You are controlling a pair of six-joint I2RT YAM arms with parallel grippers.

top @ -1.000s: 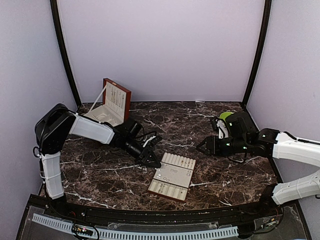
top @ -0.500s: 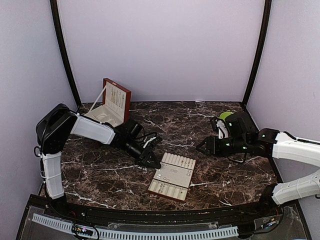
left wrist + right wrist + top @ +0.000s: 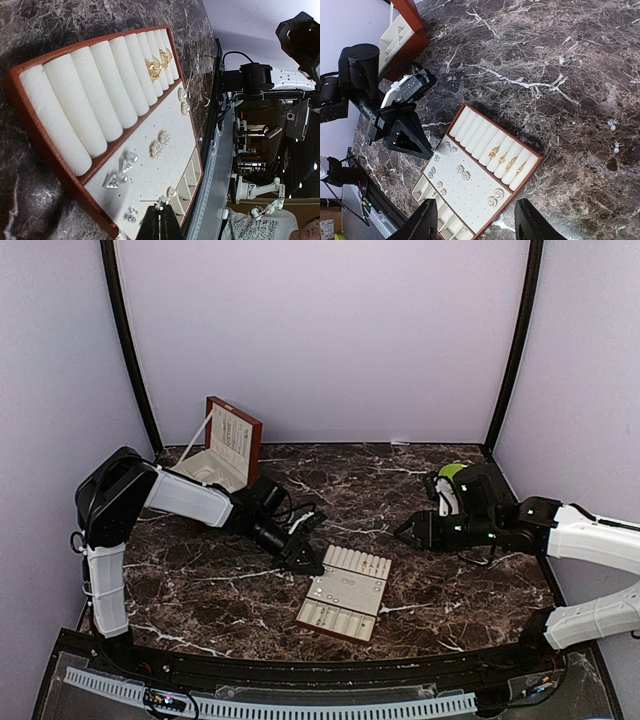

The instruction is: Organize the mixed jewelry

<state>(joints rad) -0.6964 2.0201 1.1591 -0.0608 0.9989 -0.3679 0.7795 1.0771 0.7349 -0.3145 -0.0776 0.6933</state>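
Left gripper [image 3: 160, 212] is pressed together at the tray's [image 3: 30, 120] edge among studs [image 3: 160, 144]. Right gripper [image 3: 476, 204] hangs spread above the table [image 3: 580, 55], where 2 loose studs [image 3: 616, 147] lie.

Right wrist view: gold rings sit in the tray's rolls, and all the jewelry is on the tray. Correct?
Not all. Gold rings sit in rolls on the tray, but two pale pieces lie loose on the marble, apart from it; the right wrist view shows them.

left gripper [image 3: 308, 562]: closed, low, reaching forward | right gripper [image 3: 404, 531]: fingers apart, hovering
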